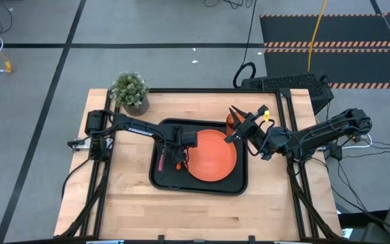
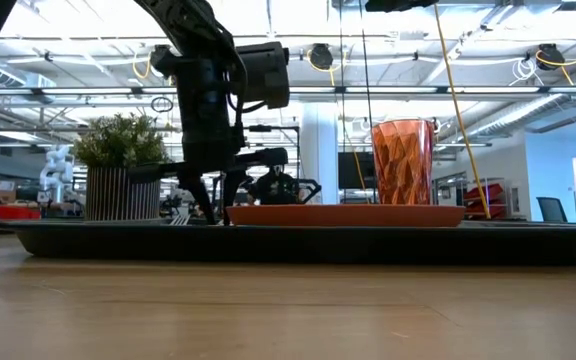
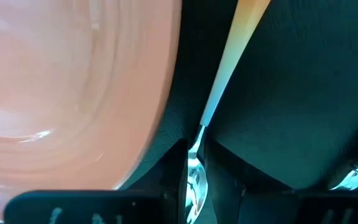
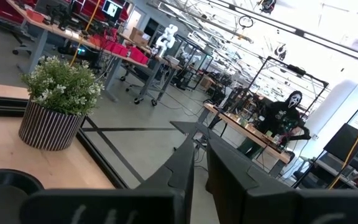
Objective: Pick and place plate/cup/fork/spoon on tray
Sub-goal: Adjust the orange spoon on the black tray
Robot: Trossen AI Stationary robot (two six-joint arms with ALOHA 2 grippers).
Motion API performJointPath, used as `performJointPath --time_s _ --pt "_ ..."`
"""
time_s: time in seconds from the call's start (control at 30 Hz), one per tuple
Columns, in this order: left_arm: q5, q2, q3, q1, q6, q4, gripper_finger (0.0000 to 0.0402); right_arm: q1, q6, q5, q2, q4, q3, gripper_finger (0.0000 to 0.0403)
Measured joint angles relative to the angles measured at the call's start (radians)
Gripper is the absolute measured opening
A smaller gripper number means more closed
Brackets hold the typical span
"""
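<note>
From above: black tray in the middle of the wooden table, orange plate lying flat inside it toward the right. Left gripper down over the tray's left part, just beside the plate's edge, with the fork lying along the tray's left side. Right gripper raised near the tray's far right corner, by the cup. Potted plant at the table's far left.

From table height: cup upright at the plate's far side — left gripper reaching down to the tray floor.

From the left wrist: fingers nipped narrowly on the spoon at its silver bowl, orange handle running away over the tray floor beside the plate.

From the right wrist: fingers nearly together, holding nothing — plant and room beyond.
</note>
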Motion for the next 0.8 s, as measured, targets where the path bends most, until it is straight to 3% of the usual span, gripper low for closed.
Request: performJointPath --time_s 0.8 --pt "-0.027 0.000 0.000 -0.039 -0.100 -0.091 0.0046 0.000 0.001 0.001 0.000 -0.001 0.000 0.0036"
